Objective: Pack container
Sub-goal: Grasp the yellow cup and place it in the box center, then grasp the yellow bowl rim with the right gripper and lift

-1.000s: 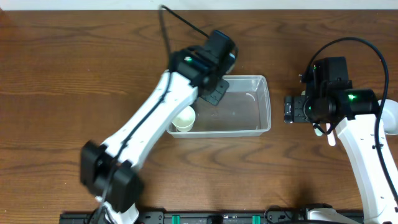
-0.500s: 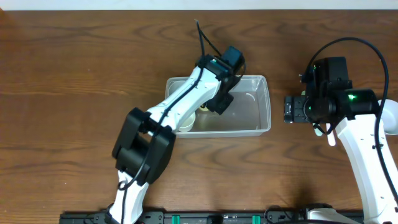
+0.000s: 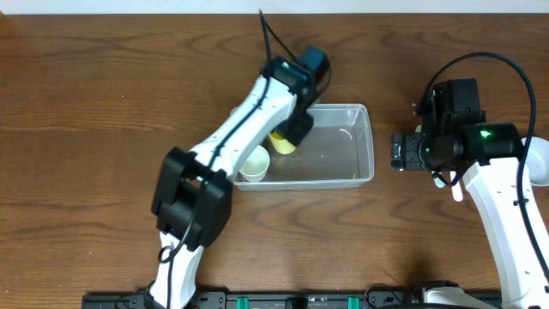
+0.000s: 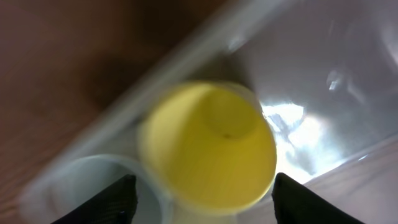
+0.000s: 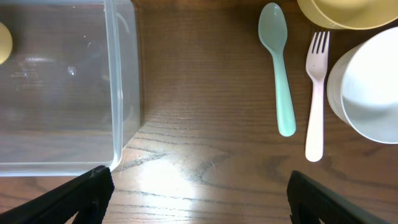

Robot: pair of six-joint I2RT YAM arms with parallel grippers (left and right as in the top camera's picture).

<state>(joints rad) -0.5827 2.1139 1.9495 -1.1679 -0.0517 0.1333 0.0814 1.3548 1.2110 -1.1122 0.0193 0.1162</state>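
The clear container [image 3: 347, 146] sits mid-table, and its wall [image 4: 186, 53] crosses the left wrist view. My left gripper [image 3: 292, 131] hangs over its left end, open. A blurred yellow cup [image 4: 208, 146] lies between the spread fingers [image 4: 118, 196], with a gap on each side. From overhead the yellow cup [image 3: 281, 142] shows inside the container, next to a white cup [image 3: 254, 163] in the front left corner. The white cup [image 4: 81, 186] also appears in the left wrist view. My right gripper [image 3: 403, 152] is open over bare wood right of the container [image 5: 118, 81], holding nothing.
Right of the container lie a mint spoon [image 5: 280, 68] and a pink fork [image 5: 316, 93]. Beside them stand a white bowl [image 5: 367, 93] and a yellow bowl [image 5: 348, 12]. The white bowl [image 3: 540, 163] sits at the table's right edge, under the right arm.
The left gripper has gone from shut to open, and the yellow cup now shows in the container beside the white cup. The left wrist shifted slightly left. The right arm stayed put.
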